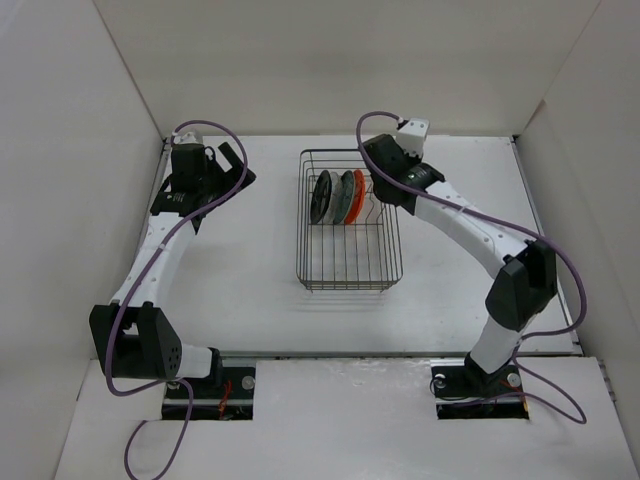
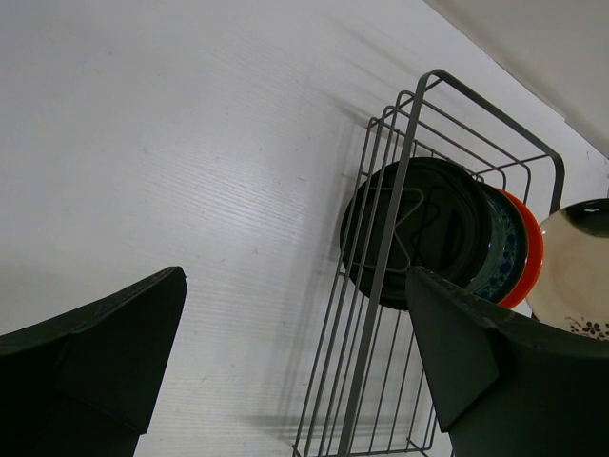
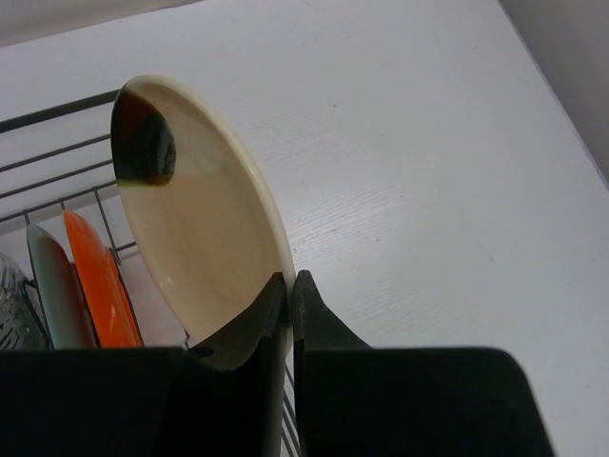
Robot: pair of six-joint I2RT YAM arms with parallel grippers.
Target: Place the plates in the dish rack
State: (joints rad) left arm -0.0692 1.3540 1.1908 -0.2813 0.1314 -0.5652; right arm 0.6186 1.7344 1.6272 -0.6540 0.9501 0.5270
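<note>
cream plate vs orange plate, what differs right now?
The cream plate is held at its rim by the right gripper; the orange plate stands free in the dish rack. The cream plate has a dark rim patch; the orange plate looks plain. Both are round and on edge.

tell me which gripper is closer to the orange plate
Right. The right gripper, shut on the cream plate, is at the dish rack's right edge, just beside the orange plate. The open left gripper hangs well off to the rack's left.
</note>
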